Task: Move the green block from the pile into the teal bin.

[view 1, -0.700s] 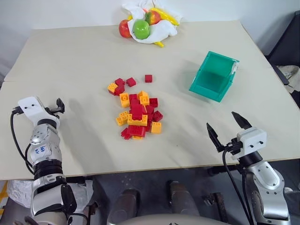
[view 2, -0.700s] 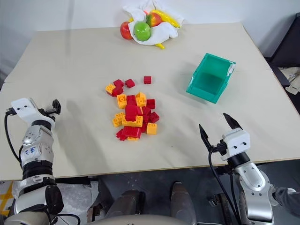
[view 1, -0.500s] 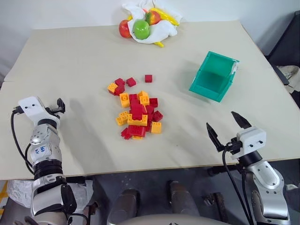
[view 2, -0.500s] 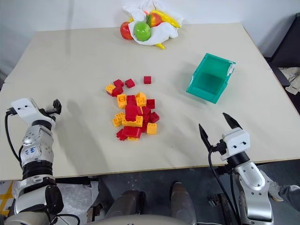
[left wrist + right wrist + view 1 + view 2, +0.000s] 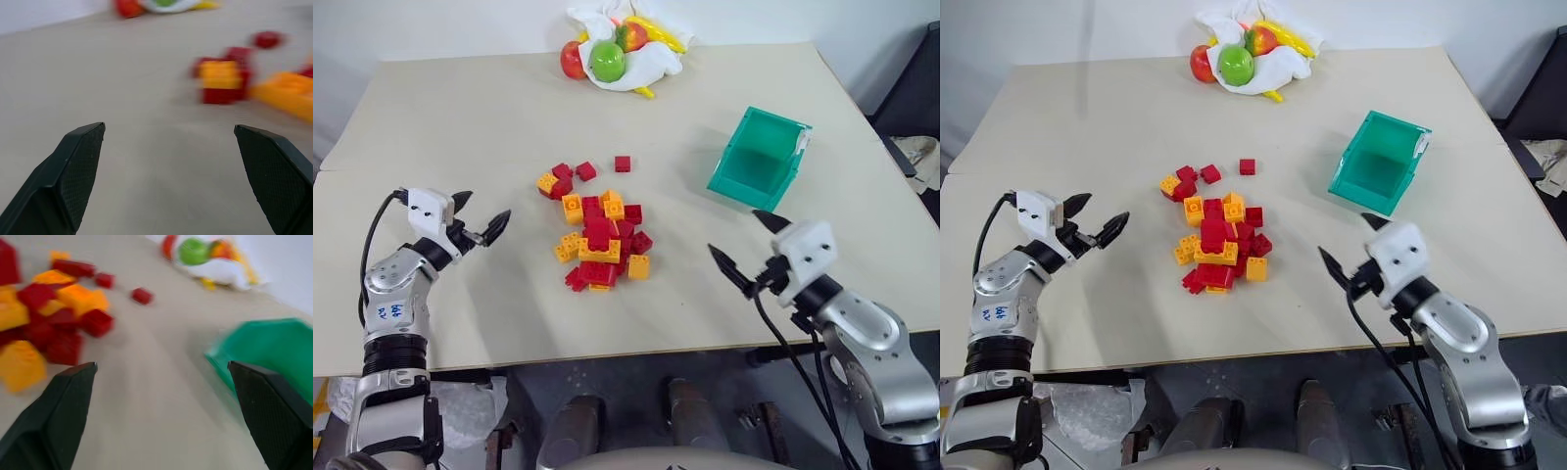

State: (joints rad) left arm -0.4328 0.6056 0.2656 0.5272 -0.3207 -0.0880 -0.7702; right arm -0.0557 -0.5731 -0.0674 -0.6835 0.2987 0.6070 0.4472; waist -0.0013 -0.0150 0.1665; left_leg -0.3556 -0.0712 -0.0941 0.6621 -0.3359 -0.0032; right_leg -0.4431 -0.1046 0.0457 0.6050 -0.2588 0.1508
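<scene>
The pile (image 5: 600,235) of red and orange-yellow studded bricks lies mid-table; in the left wrist view some of its bricks (image 5: 222,81) sit ahead of the fingers. No green block shows in it; that block is hidden or out of view. The teal bin (image 5: 759,162) stands tilted to the pile's right, with a white tab on its rim, and its wall (image 5: 266,350) shows in the right wrist view. My left gripper (image 5: 481,213) is open left of the pile, pointing at it. My right gripper (image 5: 741,240) is open and empty, between the pile and the bin, nearer the front edge.
At the table's back edge a white cloth (image 5: 641,61) holds a round green fruit (image 5: 607,61) and red and yellow fruit. A single red brick (image 5: 624,164) and a small cluster (image 5: 560,180) lie just behind the pile. The table's front edge (image 5: 607,354) runs close below both grippers.
Both arms have swung inward towards the pile. The left gripper turned to point right at the bricks, and the right gripper moved left and further onto the table, now pointing left.
</scene>
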